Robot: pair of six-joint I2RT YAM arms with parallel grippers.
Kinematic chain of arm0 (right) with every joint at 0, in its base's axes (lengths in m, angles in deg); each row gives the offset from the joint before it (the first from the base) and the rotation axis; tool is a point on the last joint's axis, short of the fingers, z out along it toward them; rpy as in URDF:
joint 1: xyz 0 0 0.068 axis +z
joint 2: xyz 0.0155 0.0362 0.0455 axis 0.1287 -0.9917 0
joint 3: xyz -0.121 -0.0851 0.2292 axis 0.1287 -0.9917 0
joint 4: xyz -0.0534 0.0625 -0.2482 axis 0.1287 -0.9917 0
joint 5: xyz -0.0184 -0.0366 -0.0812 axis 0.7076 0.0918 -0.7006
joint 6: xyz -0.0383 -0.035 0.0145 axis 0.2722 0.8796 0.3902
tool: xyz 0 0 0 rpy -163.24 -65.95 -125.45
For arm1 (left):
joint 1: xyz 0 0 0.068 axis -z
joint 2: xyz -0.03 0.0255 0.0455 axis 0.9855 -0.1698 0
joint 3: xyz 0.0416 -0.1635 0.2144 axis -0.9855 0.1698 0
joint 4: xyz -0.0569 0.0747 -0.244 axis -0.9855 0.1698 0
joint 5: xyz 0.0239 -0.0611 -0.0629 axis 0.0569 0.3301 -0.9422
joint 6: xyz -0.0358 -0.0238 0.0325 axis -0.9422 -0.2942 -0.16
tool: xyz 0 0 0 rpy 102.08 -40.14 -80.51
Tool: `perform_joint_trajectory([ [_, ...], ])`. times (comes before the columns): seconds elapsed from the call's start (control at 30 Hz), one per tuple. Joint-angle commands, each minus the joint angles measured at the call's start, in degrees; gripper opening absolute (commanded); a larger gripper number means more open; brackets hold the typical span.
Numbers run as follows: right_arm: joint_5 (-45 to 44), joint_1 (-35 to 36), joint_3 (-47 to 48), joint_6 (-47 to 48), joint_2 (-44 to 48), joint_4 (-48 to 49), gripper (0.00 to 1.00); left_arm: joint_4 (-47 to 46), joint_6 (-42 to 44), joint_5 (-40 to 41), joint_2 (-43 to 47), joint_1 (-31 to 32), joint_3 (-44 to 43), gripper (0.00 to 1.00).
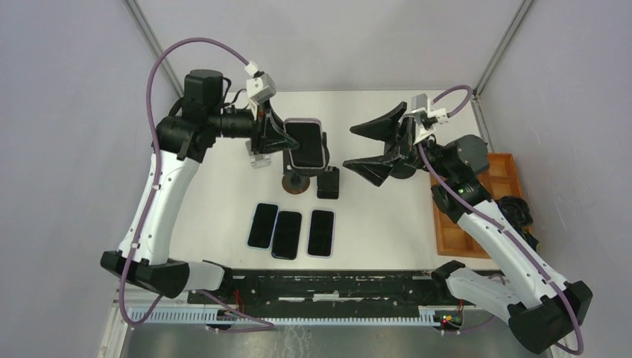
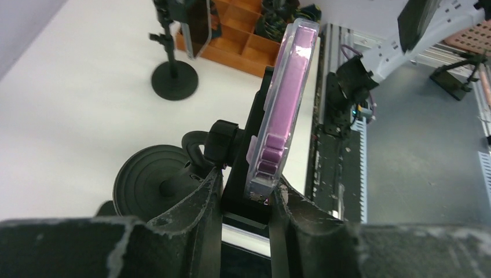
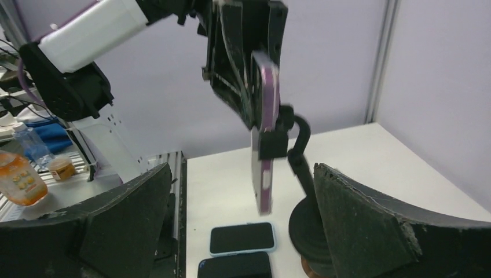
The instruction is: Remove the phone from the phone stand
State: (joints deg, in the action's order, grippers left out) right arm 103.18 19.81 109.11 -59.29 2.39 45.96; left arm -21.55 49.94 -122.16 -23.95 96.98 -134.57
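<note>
Task object: the phone, in a purple case, sits upright in the cradle of the phone stand, above the far middle of the desk. It is not yet out.
Left jaws: narrow, closed on the phone's long left side. In the left wrist view the cradle's back plate appears to lie between them as well.
Right jaws: wide and holding nothing, hanging just right of the stand and touching neither it nor the phone.
Risk 1, stand dragged: if the cradle plate is pinched together with the phone, a pull would likely drag the whole stand instead of freeing the phone.
Risk 2, base unbraced: nothing holds the round base. If the cradle grips tightly, it could swing or twist in the air during extraction.
Risk 3, slip: the hold is on a long side of a smooth case. A sideways or jerky pull could let the phone twist out and fall.
Risk 4, impact below: three spare phones lie flat just near of the stand, where a dropped phone or stand would probably land.
Risk 5, arm contact: the right jaws are close, so moving in to brace the stand could bring them against the left arm.
</note>
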Motion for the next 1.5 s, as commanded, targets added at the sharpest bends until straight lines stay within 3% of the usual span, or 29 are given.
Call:
perform_joint_trajectory([
  [0.0, 3.2, 0.5, 0.6, -5.7, -0.2, 6.8, 0.98, 2.1, 4.9, 0.1, 6.5, 3.7, 3.9, 0.02],
  [0.3, -0.9, 11.6, 5.4, 2.6, -6.5, -5.6, 0.97, 15.3, 12.3, 2.4, 4.5, 6.8, 3.2, 0.02],
  [0.57, -1.1, 15.1, 7.2, 3.1, -10.8, -10.0, 0.81, 21.4, 17.4, 4.9, 4.5, 7.8, 4.5, 0.02],
  [0.77, 1.3, 17.4, 8.6, 3.4, -14.4, -13.0, 0.56, 22.7, 18.1, 4.9, 4.3, 7.9, 4.2, 0.02],
  [1.0, 0.8, 18.1, 7.3, -0.5, -14.9, -13.3, 0.00, 27.4, 22.5, 5.4, 4.0, 8.2, 5.0, 0.02],
  [1.27, -3.6, 20.3, 0.3, -14.3, -9.6, -5.0, 0.00, 28.6, 24.0, 3.5, 3.4, 8.2, 5.2, 0.04],
  [1.3, -4.3, 20.6, -0.8, -17.2, -8.5, -3.9, 0.00, 28.6, 23.8, 2.9, 3.2, 8.3, 5.0, 0.10],
  [1.37, -6.1, 21.0, -1.6, -21.2, -6.3, -3.9, 0.00, 28.7, 23.3, 1.4, 3.3, 8.2, 5.2, 0.45],
  [1.43, -8.3, 21.3, -1.9, -23.7, -3.7, -5.3, 0.00, 28.4, 23.5, -0.8, 4.1, 8.2, 6.3, 0.86],
  [1.47, -9.4, 21.3, -2.2, -25.0, -2.6, -5.2, 0.00, 27.6, 23.4, -2.3, 4.9, 8.2, 6.7, 0.96],
])
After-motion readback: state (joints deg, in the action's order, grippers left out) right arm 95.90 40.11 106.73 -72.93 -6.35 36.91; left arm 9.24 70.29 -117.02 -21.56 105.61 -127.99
